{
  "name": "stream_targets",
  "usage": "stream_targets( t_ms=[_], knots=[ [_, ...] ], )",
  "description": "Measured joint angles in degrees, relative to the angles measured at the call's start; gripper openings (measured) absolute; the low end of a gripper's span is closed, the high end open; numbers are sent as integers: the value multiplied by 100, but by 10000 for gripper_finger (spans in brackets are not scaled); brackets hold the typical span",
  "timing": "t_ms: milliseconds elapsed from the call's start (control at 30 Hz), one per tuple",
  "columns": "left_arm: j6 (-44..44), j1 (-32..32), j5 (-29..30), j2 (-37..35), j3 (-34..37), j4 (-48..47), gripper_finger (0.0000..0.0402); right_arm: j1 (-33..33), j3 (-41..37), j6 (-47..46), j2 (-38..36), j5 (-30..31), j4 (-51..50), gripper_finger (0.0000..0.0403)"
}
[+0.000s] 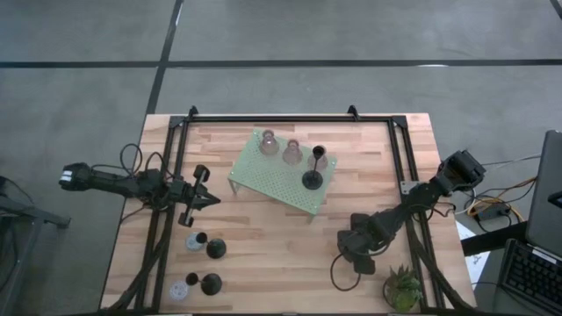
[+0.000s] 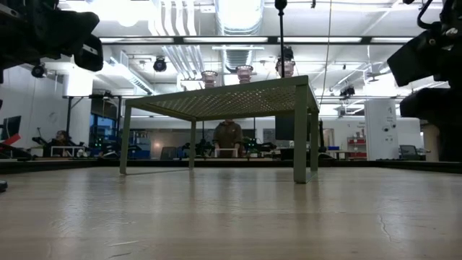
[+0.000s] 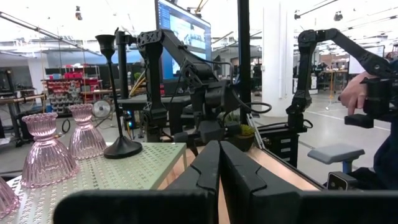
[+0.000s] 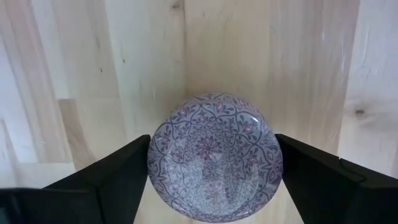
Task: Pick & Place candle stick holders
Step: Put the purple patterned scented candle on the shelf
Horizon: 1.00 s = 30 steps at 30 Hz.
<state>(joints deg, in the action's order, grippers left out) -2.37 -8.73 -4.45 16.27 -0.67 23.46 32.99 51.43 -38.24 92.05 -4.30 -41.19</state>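
Lavender holder [image 4: 214,155]: on counter [image 4: 81,93], between right claw [image 4: 214,171] fingers, set wide to straddle for pickup; left claw [image 3: 219,168] closed, idle

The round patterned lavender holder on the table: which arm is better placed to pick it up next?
The right arm. Its gripper is directly above the lavender holder, with one open finger on each side. The left gripper is shut and sits far off, beside the green stand.
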Motion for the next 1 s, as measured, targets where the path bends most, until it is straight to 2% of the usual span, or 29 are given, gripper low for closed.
stream_targets(
  t_ms=[600, 833, 1000],
  knots=[
    [2, 0, 0, 0, 0, 4, 16, 11, 1, 113, 94, -22, -24, 324],
    [0, 1, -1, 0, 1, 3, 16, 61, -1, 199, 174, 7, 7, 291],
    [0, 1, 0, -2, 0, 4, 16, 61, -4, 197, 149, 2, 5, 291]
  ],
)
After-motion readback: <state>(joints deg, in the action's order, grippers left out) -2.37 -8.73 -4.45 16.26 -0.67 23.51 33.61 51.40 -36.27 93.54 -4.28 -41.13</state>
